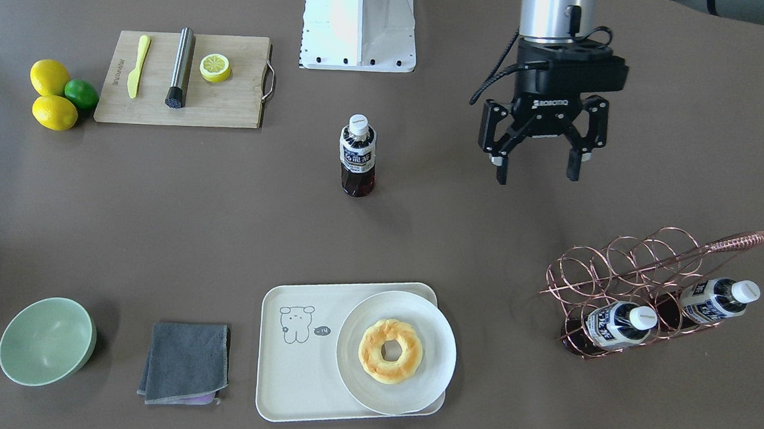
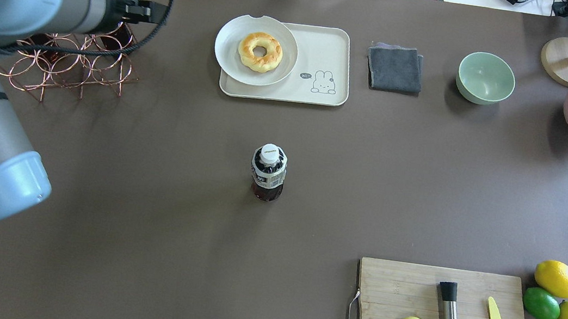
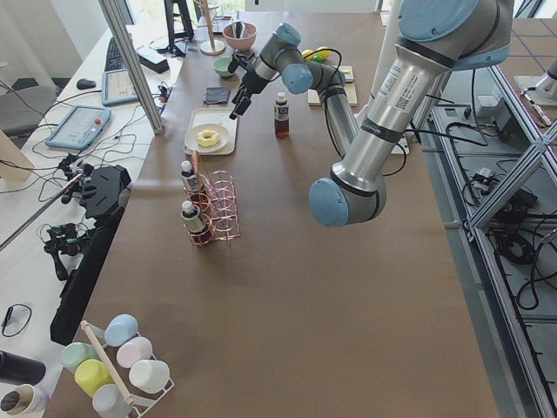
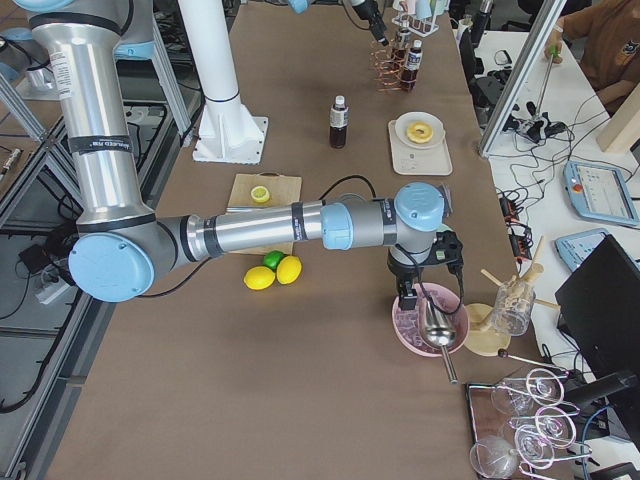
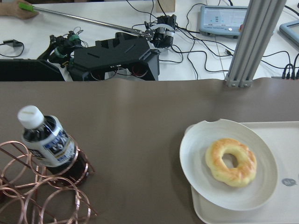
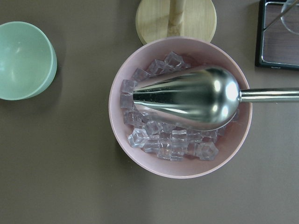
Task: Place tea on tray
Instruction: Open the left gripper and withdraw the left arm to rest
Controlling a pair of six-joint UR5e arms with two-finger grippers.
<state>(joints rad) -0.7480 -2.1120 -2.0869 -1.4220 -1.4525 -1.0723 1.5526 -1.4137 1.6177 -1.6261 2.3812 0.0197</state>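
- Cream-white rectangular plastic tray: one half is covered by a round white plate with a doughnut. The bear-drawn half is left bare, judged room enough for a bottle.
- Left gripper: held above the table, jaws spread, nothing grasped.
- Small clear bottle of dark red-brown tea: stood upright mid-table, well apart from the tray. It is near the left gripper, to the robot's right of it, and untouched.
- Right gripper: poised over a pink bowl of ice. It is spread.

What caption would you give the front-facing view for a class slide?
Open left claw hangs apart from the upright tea; the tray holds a plate with a doughnut.
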